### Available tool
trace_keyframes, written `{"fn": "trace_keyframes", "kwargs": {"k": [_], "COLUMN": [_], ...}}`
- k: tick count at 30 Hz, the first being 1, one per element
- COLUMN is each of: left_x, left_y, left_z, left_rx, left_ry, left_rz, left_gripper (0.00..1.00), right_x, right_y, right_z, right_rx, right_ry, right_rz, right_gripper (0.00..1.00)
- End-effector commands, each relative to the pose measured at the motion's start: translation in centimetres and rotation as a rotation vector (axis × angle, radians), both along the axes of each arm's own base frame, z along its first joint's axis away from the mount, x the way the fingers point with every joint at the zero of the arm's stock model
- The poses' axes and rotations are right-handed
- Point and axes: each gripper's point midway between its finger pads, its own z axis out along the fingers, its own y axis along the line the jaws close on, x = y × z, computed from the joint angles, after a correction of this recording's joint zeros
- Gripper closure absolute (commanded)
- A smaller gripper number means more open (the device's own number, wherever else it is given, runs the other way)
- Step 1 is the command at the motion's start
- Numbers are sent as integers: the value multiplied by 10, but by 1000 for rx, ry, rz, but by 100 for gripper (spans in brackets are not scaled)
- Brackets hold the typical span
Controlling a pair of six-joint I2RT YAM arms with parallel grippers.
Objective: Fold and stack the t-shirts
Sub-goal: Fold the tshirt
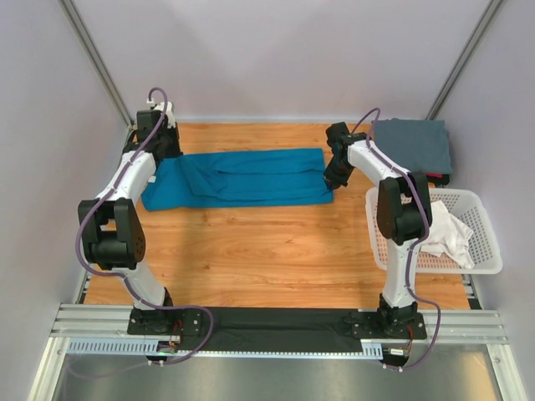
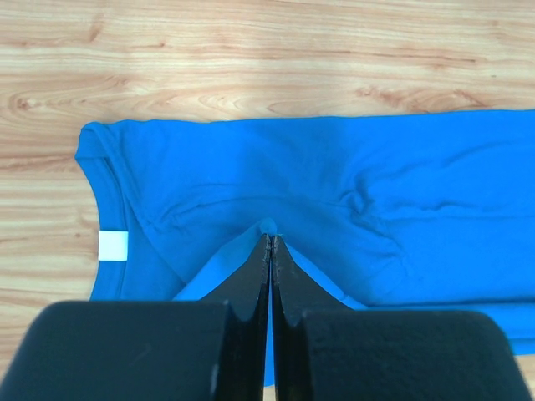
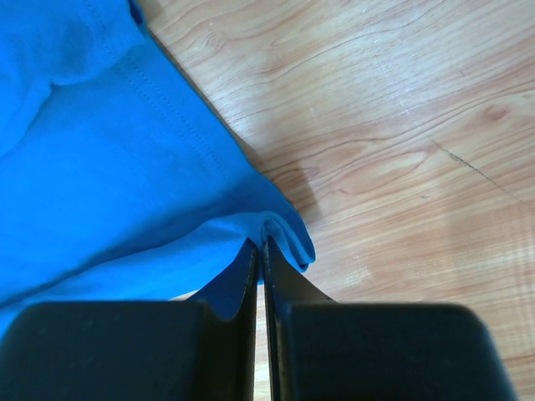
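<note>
The teal-blue t-shirt (image 1: 238,176) lies folded into a long band across the far half of the wooden table. My left gripper (image 1: 165,154) is at its left end, shut on a pinch of the blue cloth (image 2: 269,230) near the collar and its white label (image 2: 113,246). At the band's right end my right gripper (image 1: 334,177) is shut on the hem corner (image 3: 284,234) of the same shirt. The slate grey t-shirt (image 1: 411,145) lies folded at the far right corner. The white t-shirt (image 1: 445,235) sits crumpled in the basket.
A white plastic lattice basket (image 1: 485,219) stands at the right edge of the table. A dark object (image 1: 440,178) pokes out under the grey shirt. Bare wood (image 1: 259,251) stretches between the blue shirt and the arm bases. A black cloth strip (image 1: 276,327) lies along the near rail.
</note>
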Motion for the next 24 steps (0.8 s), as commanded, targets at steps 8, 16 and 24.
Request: {"fn": "trace_keyframes", "kwargs": {"k": [8, 16, 24], "left_x": [29, 35, 37], "left_y": [1, 2, 14], "left_z": [47, 37, 22], "left_rx": [52, 87, 114], "left_ry": [-141, -132, -103], "left_rz": [-7, -16, 43], "left_gripper": [100, 100, 100], "right_x": [19, 26, 37], "right_y": [-7, -4, -8], "right_z": [13, 13, 13], "right_rx": [38, 49, 40], "right_ry": [-50, -60, -74], "right_rz": [-36, -17, -20], "right_gripper": [100, 100, 100]}}
